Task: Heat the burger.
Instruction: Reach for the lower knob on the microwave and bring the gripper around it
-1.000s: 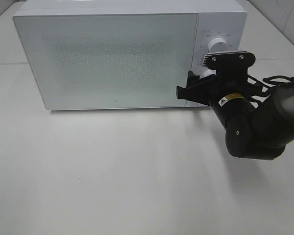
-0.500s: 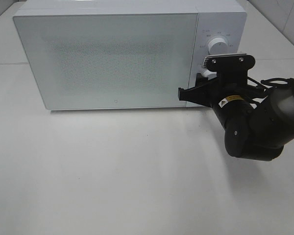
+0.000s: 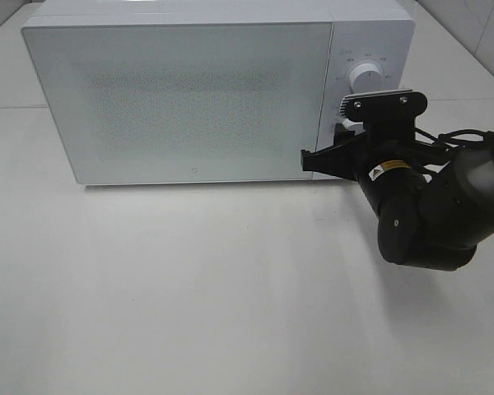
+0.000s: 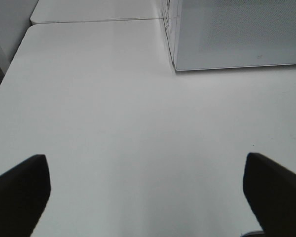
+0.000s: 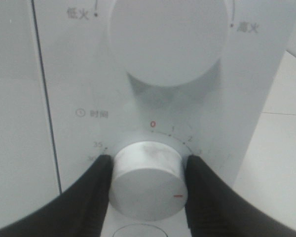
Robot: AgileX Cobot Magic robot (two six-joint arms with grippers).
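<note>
Now, with the right tool (image 5: 148,170) pinching the timer dial (image 5: 147,182) of the microwave (image 3: 189,99) from both sides, twist squarely about its axis without slipping; the left tool (image 4: 148,195) hangs wide.

1. Looks like a robot lab or test bench rather than a home kitchen.
2. Black robot arm (image 3: 432,222) working at plain white tables (image 3: 189,304) pushed edge to edge.
3. White microwave (image 3: 189,90), timer knob (image 5: 147,180) labelled in Chinese, standing on one of them rather than a counter.
</note>
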